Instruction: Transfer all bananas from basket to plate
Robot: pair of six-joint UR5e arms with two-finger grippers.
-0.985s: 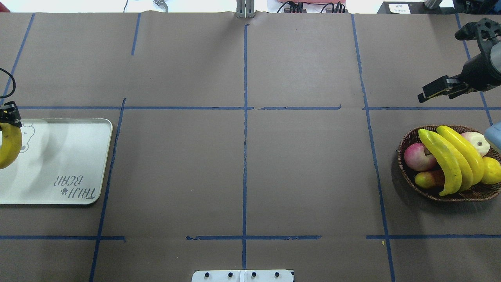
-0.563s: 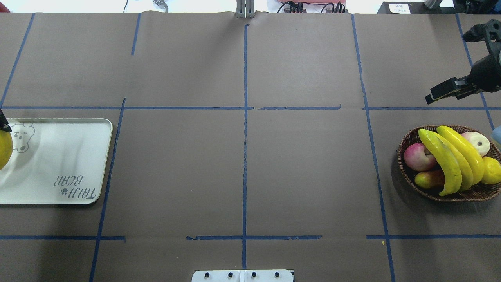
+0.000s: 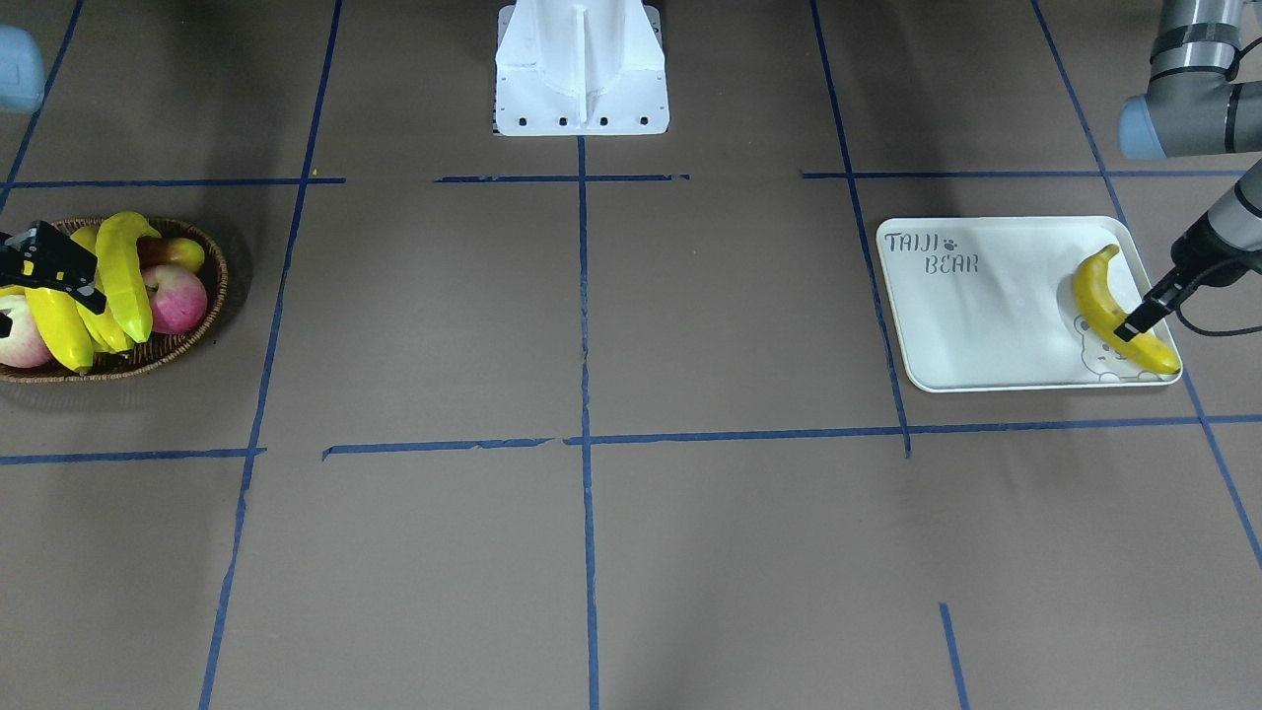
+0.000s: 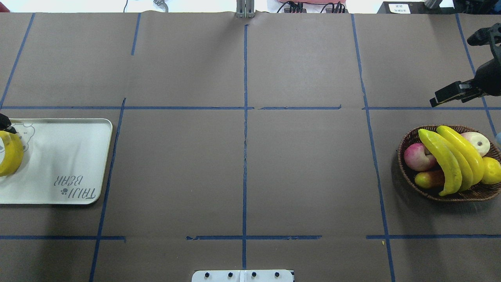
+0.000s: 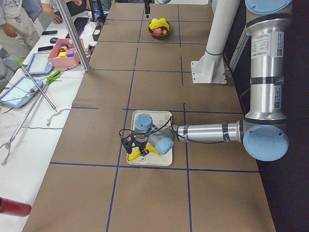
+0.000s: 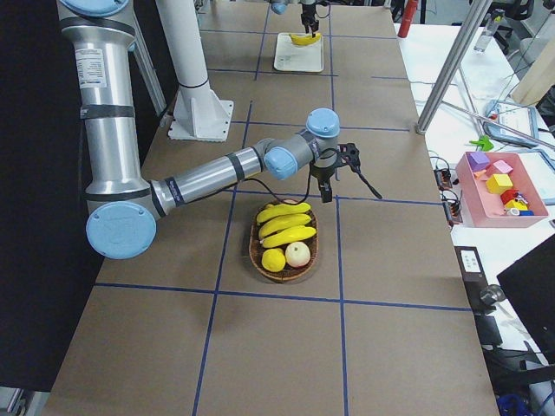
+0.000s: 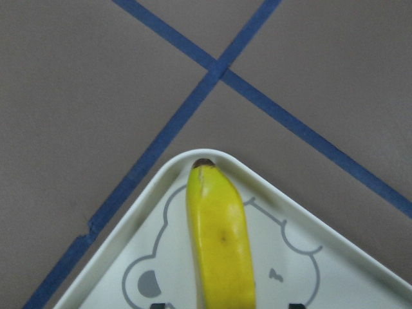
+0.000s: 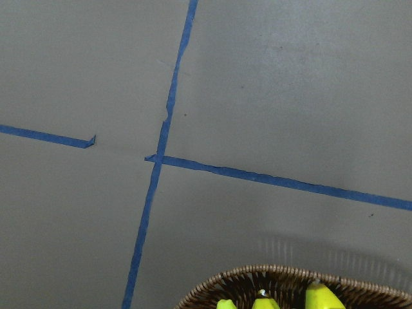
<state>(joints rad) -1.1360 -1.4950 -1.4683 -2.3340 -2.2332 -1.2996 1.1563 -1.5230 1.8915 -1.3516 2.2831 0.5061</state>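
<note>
Releasing a banana (image 3: 1089,288) at the plate (image 3: 986,330) corner, left end effector (image 3: 1134,323), right end effector (image 4: 438,100) spread, empty

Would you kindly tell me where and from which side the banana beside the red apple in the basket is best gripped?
Grip the banana around its middle, straight down from above, closing across its width. It appears to lie beside the other bananas with its curved back exposed; its ends reach the basket rim.
</note>
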